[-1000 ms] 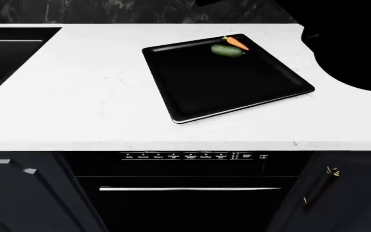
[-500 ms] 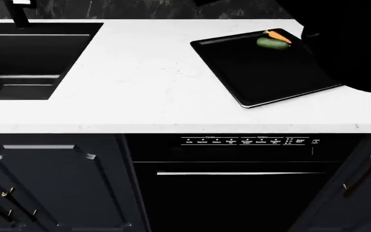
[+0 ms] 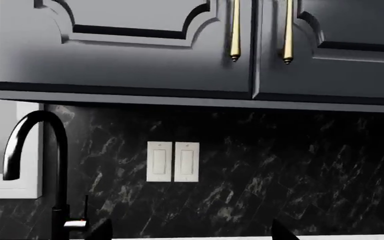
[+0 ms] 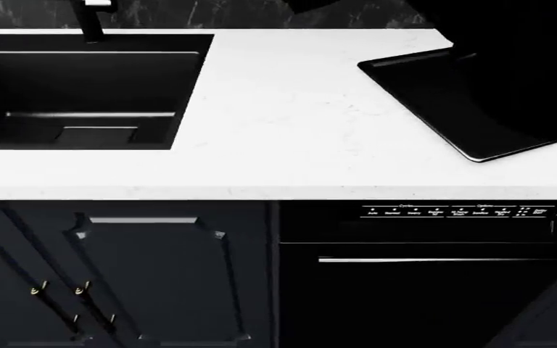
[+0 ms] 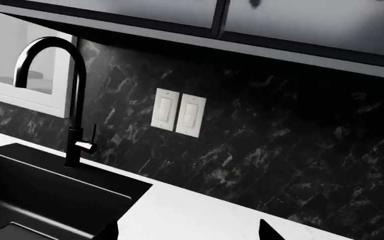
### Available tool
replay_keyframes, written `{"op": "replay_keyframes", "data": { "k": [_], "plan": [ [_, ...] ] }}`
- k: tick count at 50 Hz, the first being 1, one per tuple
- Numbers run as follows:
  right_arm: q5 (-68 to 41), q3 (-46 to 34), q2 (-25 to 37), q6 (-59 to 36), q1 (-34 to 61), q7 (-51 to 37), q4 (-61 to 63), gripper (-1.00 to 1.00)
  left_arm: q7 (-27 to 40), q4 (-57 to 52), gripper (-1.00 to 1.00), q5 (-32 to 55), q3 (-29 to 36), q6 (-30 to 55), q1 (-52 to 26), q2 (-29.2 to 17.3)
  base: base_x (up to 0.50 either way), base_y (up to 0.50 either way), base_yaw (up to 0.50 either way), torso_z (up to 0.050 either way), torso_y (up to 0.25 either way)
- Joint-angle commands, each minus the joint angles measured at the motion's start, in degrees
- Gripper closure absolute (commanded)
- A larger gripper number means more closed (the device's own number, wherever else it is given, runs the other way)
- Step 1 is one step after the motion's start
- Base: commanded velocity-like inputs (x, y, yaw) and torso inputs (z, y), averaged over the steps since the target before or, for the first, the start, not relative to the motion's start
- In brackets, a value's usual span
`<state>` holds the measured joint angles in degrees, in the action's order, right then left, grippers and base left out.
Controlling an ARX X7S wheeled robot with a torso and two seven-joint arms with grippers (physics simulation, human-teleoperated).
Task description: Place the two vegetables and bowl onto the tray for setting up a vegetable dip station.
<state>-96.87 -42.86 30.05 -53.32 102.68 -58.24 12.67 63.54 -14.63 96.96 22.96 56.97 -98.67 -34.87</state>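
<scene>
Only part of the flat glossy black rectangular tray (image 4: 434, 90) shows, well right of the black recessed sink (image 4: 85, 87) on the white table (image 4: 278, 123), with bowl and vegetables unseen, so progress and either tool's state cannot be told.

1. A white, faintly veined countertop (image 4: 278, 109) runs across the kitchen.
2. A black recessed sink basin (image 4: 75, 90) is set into it, with a tall black gooseneck faucet (image 5: 72, 100) at the back edge.
3. The backsplash (image 3: 279, 170) is black marble with pale veins and carries a pair of white wall switches (image 3: 172, 161).
4. Dark grey upper cabinets (image 3: 125, 55) with slim brass handles (image 3: 235, 32) hang above.
5. Below the counter sit dark panelled doors (image 4: 143, 275) and a black dishwasher (image 4: 434, 283) with a silver bar handle.
6. A bright window (image 5: 18, 55) shows beside the faucet.
</scene>
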Motion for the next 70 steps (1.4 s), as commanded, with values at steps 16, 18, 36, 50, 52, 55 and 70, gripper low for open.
{"op": "replay_keyframes", "data": {
  "k": [16,18,36,50,52,55,70],
  "plan": [
    [-0.68,-0.10,0.30,-0.24,0.79,-0.32,-0.03,-1.00,-0.03,-0.01,-1.00,0.00,0.44,-0.34,0.03,-0.07,0.00,0.50,0.00,0.000,0.000],
    [-0.57,-0.12,0.37,-0.20,0.77,-0.43,-0.03,-1.00,-0.14,0.00,-1.00,-0.13,0.49,-0.38,0.11,-0.10,0.00,0.50,0.00,0.000,0.000],
    [-0.83,-0.34,0.30,-0.11,0.71,-0.19,-0.01,-1.00,0.27,-0.53,-1.00,0.45,0.87,-0.45,0.14,-0.05,0.00,0.50,0.00,0.000,0.000],
    [-0.36,-0.61,0.11,-0.03,0.87,0.30,-0.26,-1.00,-0.14,-0.40,-1.00,0.19,1.19,-0.61,0.19,-0.01,0.00,0.50,0.00,0.000,0.000],
    [-0.48,-0.60,0.15,0.01,0.80,0.17,-0.19,-1.00,-0.02,-0.58,-1.00,0.32,1.21,-0.59,0.15,-0.03,0.00,0.50,0.00,0.000,0.000],
    [-0.87,-0.53,0.20,-0.10,1.13,-0.16,-0.18,-1.00,0.24,-0.44,-1.00,0.74,1.11,-0.62,-0.13,-0.08,0.00,0.50,0.00,0.000,0.000],
    [-0.97,-0.74,0.24,-0.07,1.18,-0.64,0.07,-1.00,0.54,-0.64,-1.00,1.07,1.20,-0.84,-0.08,-0.27,0.00,0.50,0.00,0.000,0.000]
  ]
}}
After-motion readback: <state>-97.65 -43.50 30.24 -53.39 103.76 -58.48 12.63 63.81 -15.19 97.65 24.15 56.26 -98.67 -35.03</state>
